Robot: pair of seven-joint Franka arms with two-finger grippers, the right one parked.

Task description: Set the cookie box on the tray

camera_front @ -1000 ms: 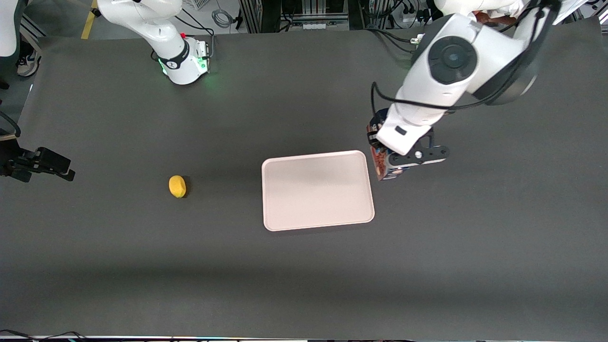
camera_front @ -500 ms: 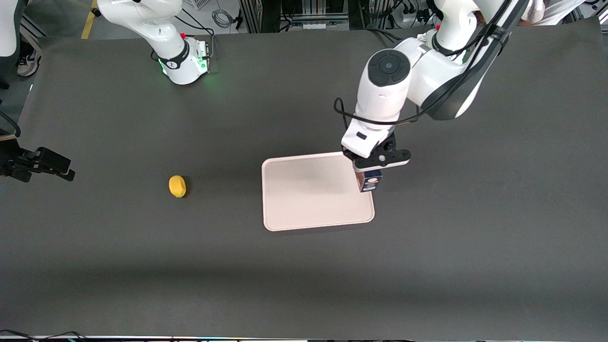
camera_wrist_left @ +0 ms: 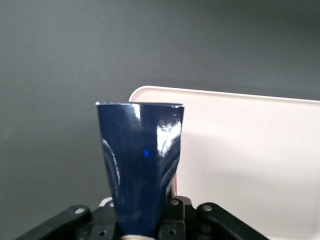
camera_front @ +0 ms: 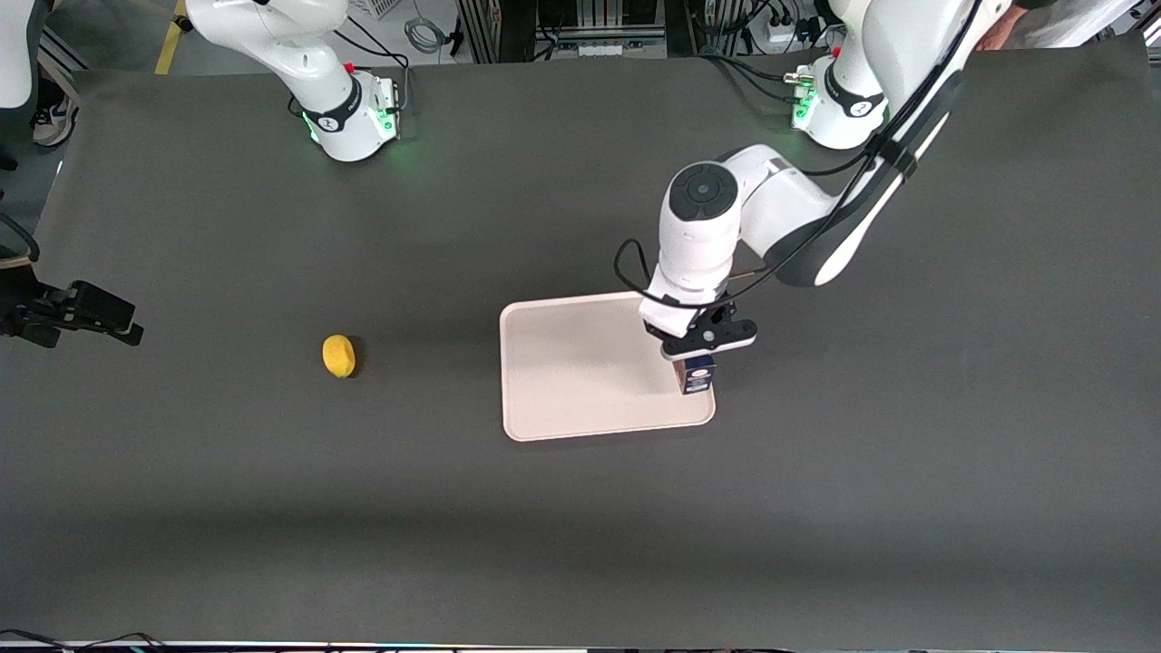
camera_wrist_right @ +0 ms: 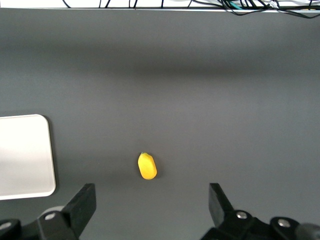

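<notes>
The cookie box point(camera_front: 697, 375) is a dark navy carton, and my left gripper point(camera_front: 698, 352) is shut on it, holding it upright. It hangs at the pale pink tray point(camera_front: 580, 372), by the tray's edge toward the working arm's end and close to the corner nearer the front camera. In the left wrist view the glossy cookie box point(camera_wrist_left: 140, 160) sticks out from the gripper point(camera_wrist_left: 142, 227), with the tray point(camera_wrist_left: 250, 150) beside and below it. The box's free end lies partly over the tray's rim and partly over the dark table. I cannot tell whether it touches the tray.
A small yellow rounded object point(camera_front: 338, 355) lies on the dark table mat toward the parked arm's end, well apart from the tray. It shows in the right wrist view as the yellow object point(camera_wrist_right: 147, 166), with a corner of the tray point(camera_wrist_right: 22, 155) nearby.
The left arm has carried the cookie box from beside the tray, toward the working arm's end, onto the tray's edge area, nearer the front camera and lower.
</notes>
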